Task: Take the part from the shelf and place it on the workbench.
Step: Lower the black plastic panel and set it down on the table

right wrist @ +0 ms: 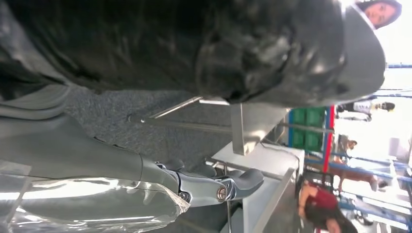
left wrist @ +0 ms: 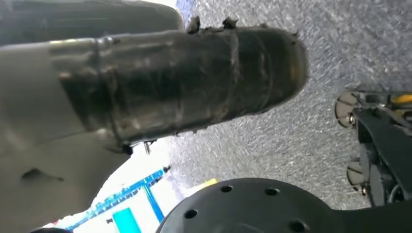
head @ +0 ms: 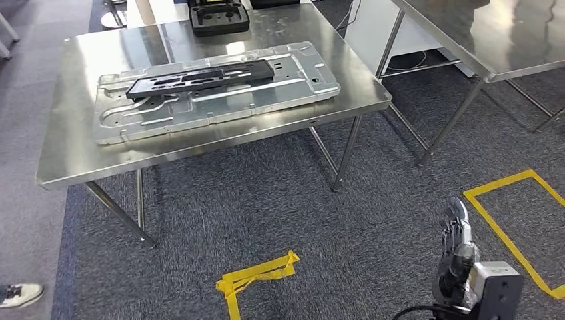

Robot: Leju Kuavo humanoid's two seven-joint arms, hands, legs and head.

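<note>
Head view: part point(head: 200, 79) mid-workbench point(head: 80, 147).

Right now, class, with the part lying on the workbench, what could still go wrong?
1. The black part rests loose on the silver metal panel, not on the bare workbench; a knock might slide it.
2. The panel lies close to the workbench's near edge, so a bump could push it off.
3. The right robot hand hangs low, well away from the table; moving closer might strike a leg.
</note>
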